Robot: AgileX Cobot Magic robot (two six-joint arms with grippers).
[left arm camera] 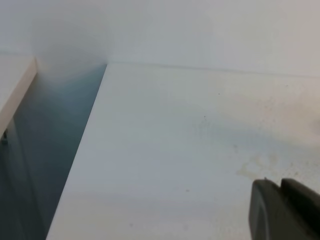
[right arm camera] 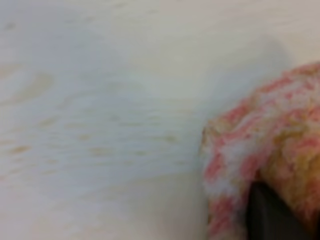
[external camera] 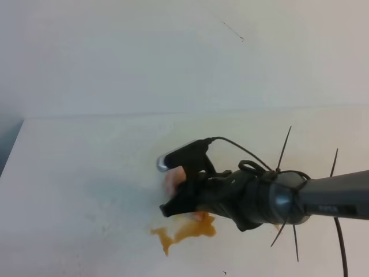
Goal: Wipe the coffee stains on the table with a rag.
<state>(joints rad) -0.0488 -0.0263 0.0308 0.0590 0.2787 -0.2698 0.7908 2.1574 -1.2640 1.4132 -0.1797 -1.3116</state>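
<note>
Here, closest to my right wrist camera, my right gripper [external camera: 173,193] is pinched on the rag [right arm camera: 265,155], a bunched pink-and-white checked lump with a brownish-orange tint in its folds. One dark fingertip [right arm camera: 267,215] is pressed into the cloth at the bottom of that view, and the cloth bulges around it. In the high view only a small pink patch of the rag shows between my black fingers, low over the table [external camera: 86,167].

Just beside the gripper, on the side nearer the front edge, lie the coffee stains [external camera: 190,229]: an orange-brown blotch with a ragged edge and a thin tongue running off to the left. The upper edge of the blotch runs under my gripper, and I cannot tell whether the rag touches the liquid. In the right wrist view the bare tabletop next to the rag carries pale tan streaks.

My right arm reaches in from the right, with a cable looping along it and black cable-tie ends sticking out.

Of my left gripper [left arm camera: 286,210] only a dark corner shows, at the bottom right of its own camera; I cannot tell whether its fingers are spread or together. It sits over a white stretch of table with faint yellowish speckles.

Beyond all this, the tabletop meets a plain white wall [external camera: 173,52].
</note>
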